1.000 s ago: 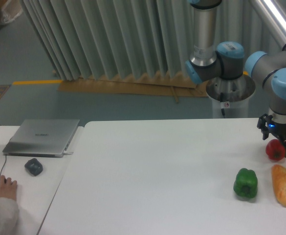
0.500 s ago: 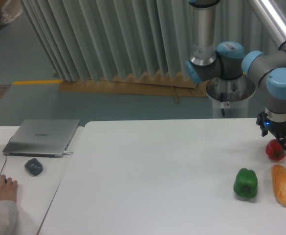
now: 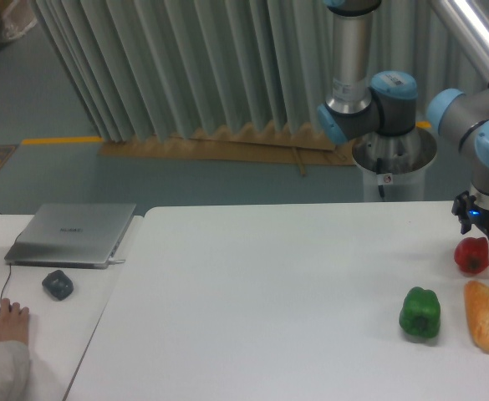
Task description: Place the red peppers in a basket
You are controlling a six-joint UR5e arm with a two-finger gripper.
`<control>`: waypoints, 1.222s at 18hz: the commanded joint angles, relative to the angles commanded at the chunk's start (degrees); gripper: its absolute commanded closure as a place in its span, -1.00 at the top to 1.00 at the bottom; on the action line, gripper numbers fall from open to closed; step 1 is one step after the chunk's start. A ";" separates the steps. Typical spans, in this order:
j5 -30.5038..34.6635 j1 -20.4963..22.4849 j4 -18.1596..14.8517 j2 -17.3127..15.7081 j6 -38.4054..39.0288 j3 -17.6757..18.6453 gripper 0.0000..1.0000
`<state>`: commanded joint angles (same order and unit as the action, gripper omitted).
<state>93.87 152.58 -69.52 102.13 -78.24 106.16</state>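
The red pepper (image 3: pixel 471 255), small and glossy, sits on the white table (image 3: pixel 277 292) near the right edge. My gripper (image 3: pixel 485 230) hangs just above it and slightly to the right. The fingers are spread, open, with one dark fingertip at the pepper's upper left and the other at its right. The pepper rests on the table and looks untouched. No basket shows in this view.
A green bell pepper (image 3: pixel 420 313) stands in front of and to the left of the red one. An orange-tan bread wedge (image 3: pixel 488 315) lies at the right edge. On the left side table are a closed laptop (image 3: pixel 73 234), a dark mouse (image 3: pixel 58 285) and a person's hand (image 3: pixel 6 322).
The gripper shifted left half a second ago and has now swung back right. The red pepper stays in the same spot.
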 joint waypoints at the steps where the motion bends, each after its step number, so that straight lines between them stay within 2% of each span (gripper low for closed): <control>1: 0.09 -0.09 0.00 0.00 0.80 0.36 1.00; 20: 0.44 -2.63 0.00 0.09 1.16 1.86 1.00; 21: 0.44 -2.64 0.09 0.09 1.07 1.77 0.92; 22: 0.44 -2.64 0.00 0.09 1.07 1.59 0.63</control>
<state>94.31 149.94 -69.52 102.22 -77.17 107.76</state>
